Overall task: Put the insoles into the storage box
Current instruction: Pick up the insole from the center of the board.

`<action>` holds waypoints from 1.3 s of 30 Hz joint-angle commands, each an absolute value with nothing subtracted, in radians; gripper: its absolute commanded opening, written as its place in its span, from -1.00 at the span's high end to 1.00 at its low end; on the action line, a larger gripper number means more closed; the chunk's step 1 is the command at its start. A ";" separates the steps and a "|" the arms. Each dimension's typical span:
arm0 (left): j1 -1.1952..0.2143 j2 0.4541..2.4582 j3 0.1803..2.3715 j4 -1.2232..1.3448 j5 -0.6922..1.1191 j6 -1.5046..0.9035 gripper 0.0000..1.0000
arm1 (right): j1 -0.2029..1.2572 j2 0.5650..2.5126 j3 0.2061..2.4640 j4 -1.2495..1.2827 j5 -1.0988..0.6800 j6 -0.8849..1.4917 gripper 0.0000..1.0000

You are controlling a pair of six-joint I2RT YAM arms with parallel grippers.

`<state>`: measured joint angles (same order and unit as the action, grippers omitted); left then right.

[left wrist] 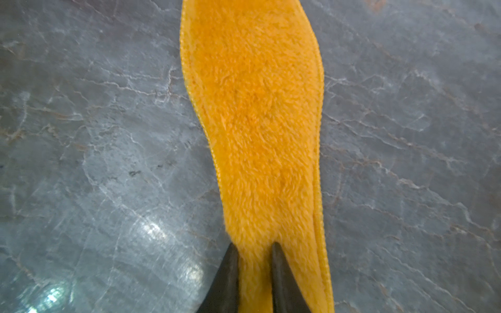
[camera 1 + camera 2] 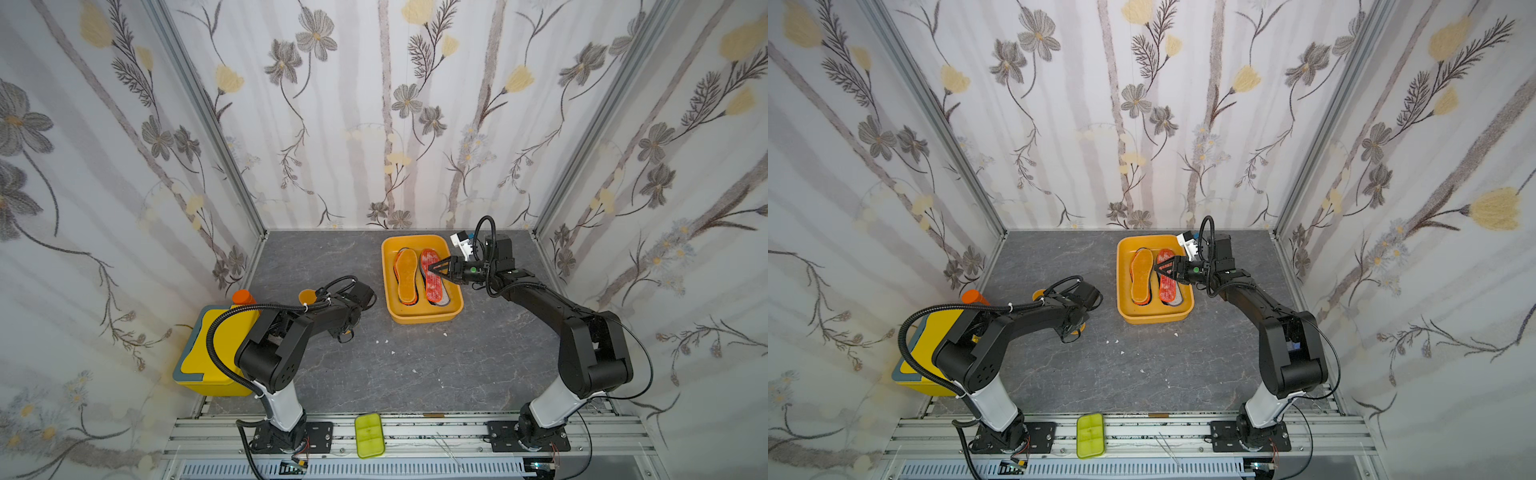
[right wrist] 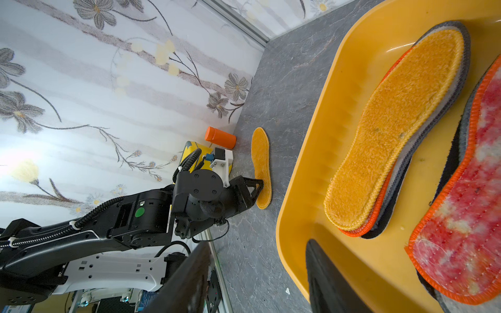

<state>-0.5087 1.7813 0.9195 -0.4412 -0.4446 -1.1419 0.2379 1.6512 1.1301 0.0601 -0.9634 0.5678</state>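
At far left, a yellow lidded plastic box with grey-blue trim stands at the edge of the grey marbled tabletop, with an orange cylindrical container just behind it. Beside them, the left gripper is down at the tabletop. Its two dark fingers are drawn in and pinching the heel end of a loose orange-yellow fleece insole. That insole lies flat on the tabletop, toe reaching toward the orange container, well apart from the storage box. A small lime-green plastic tray sits on the front aluminium rail.

Right of centre, toward the back, the shallow yellow-orange rectangular plastic storage box holds two stacks of insoles side by side. A second orange-yellow fleece insole tops the left stack and a red-orange speckled insole tops the right. Grey-white and black edges show beneath both in the right wrist view. The right gripper hovers over the speckled insole, jaws parted and holding nothing.
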 commanded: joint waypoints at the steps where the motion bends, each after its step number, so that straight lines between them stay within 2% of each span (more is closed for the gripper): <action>1: -0.508 1.815 0.884 -0.601 -0.199 -1.148 0.71 | 0.233 1.641 1.124 0.103 -0.984 0.578 -0.13; 6: -0.512 1.780 0.879 -0.588 -0.220 -1.155 0.99 | 0.230 1.643 1.124 0.104 -0.989 0.586 -0.13; 14: -0.531 1.655 0.928 -0.581 -0.338 -1.072 1.00 | 0.229 1.637 1.121 0.091 -0.988 0.590 -0.14; 20: -0.545 1.480 0.981 -0.513 -0.417 -0.931 1.00 | 0.230 1.619 1.127 0.076 -0.989 0.596 -0.14; 26: -0.569 1.251 0.910 -0.268 -0.417 -0.717 1.00 | 0.239 1.565 1.126 0.062 -0.985 0.618 -0.15; 30: -0.662 1.103 0.799 -0.004 -0.416 -0.524 1.00 | 0.270 1.535 1.139 0.054 -0.959 0.637 -0.15; 39: -0.770 1.063 0.671 0.319 -0.286 -0.270 1.00 | 0.357 1.495 1.153 0.135 -0.902 0.725 -0.11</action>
<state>-0.7532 1.0630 0.6945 0.1371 -0.3431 -0.4137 0.3397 1.4990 1.1427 0.0807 -0.9314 0.6796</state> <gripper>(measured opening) 0.051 0.561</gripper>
